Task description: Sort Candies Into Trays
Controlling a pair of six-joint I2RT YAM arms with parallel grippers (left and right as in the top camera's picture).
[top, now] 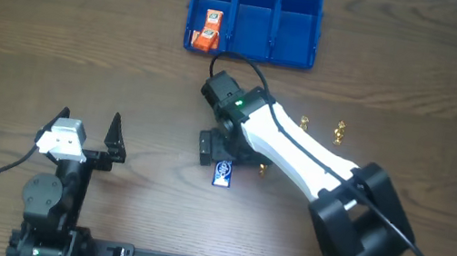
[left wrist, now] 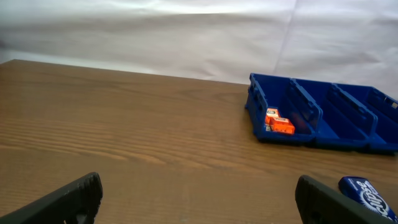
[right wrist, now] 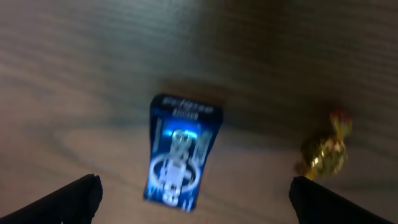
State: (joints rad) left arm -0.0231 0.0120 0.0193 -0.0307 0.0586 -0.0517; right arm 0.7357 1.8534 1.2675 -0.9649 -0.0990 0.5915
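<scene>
A blue three-compartment tray (top: 250, 47) stands at the far middle of the table, with three orange candies (top: 207, 31) in its left compartment. A blue wrapped candy (top: 222, 174) lies flat on the wood at the table's middle. My right gripper (top: 229, 156) hovers just above it, open, and the blue candy (right wrist: 180, 152) lies between and ahead of its fingers (right wrist: 68, 199). A gold candy (right wrist: 326, 149) sits beside it. My left gripper (top: 90, 117) is open at the near left, holding nothing. From it I see the tray (left wrist: 317, 134), the orange candies (left wrist: 278, 121) and the blue candy (left wrist: 367, 194).
Two more gold candies (top: 305, 122) (top: 339, 132) lie right of the right arm's white link. A third gold candy (top: 263, 168) lies close by the right gripper. The tray's middle and right compartments hold nothing. Bare wood stretches across the left half.
</scene>
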